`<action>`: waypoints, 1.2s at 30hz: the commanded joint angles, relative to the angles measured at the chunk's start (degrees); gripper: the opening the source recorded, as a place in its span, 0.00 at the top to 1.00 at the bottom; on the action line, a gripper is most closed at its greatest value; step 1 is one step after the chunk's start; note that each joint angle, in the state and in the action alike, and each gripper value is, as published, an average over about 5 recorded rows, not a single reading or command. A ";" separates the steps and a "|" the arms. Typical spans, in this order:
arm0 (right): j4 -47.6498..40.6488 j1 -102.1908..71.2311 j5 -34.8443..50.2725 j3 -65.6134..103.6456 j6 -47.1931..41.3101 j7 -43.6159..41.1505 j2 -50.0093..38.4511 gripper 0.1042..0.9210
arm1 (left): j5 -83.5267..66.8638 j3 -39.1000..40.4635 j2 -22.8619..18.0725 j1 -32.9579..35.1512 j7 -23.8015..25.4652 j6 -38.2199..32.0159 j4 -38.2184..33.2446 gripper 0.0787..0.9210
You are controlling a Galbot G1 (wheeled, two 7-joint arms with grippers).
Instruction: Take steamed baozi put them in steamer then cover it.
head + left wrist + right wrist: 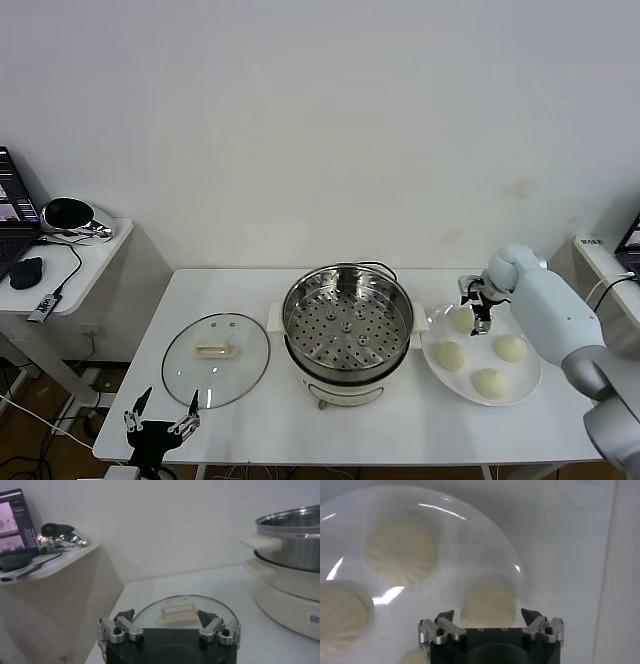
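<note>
Right gripper is held spread over the plate, jaws straddling the back-left baozi; three more baozi are left beside it. Steamer stands uncovered left of plate. Left gripper is parked spread below the lid.

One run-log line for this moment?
right tool open over plate bun | steamer empty | left tool open, idle near lid

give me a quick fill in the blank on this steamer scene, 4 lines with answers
1. The plate holds ____ baozi.
2. The glass lid lies on the table, on the steamer's ____ side.
3. The right pincer hangs open over the baozi nearest the ____.
4. The steamer's tray holds ____ baozi.

Missing words: four; left; steamer; no
</note>
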 commanded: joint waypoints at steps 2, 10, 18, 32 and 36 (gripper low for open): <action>-1.82 0.14 -0.54 0.36 0.08 0.77 0.72 0.20 | 0.08 0.06 -0.04 -0.35 0.01 -0.01 0.48 0.12; -0.59 0.42 1.08 0.45 -0.45 0.26 -0.62 0.43 | 0.07 0.08 -0.12 -0.56 0.04 0.01 0.51 0.12; 9.67 4.88 11.17 -4.68 -3.88 -2.96 -6.77 0.46 | 0.22 0.56 0.03 -0.84 0.07 0.13 0.45 0.12; 18.67 27.91 37.45 -25.31 2.52 -15.37 -3.34 0.46 | 0.82 0.84 0.40 -1.20 0.00 0.44 -1.26 0.12; 14.20 28.78 39.51 -25.38 17.88 -19.24 3.13 0.46 | 0.74 0.46 0.05 -1.03 -0.15 0.43 -1.86 0.12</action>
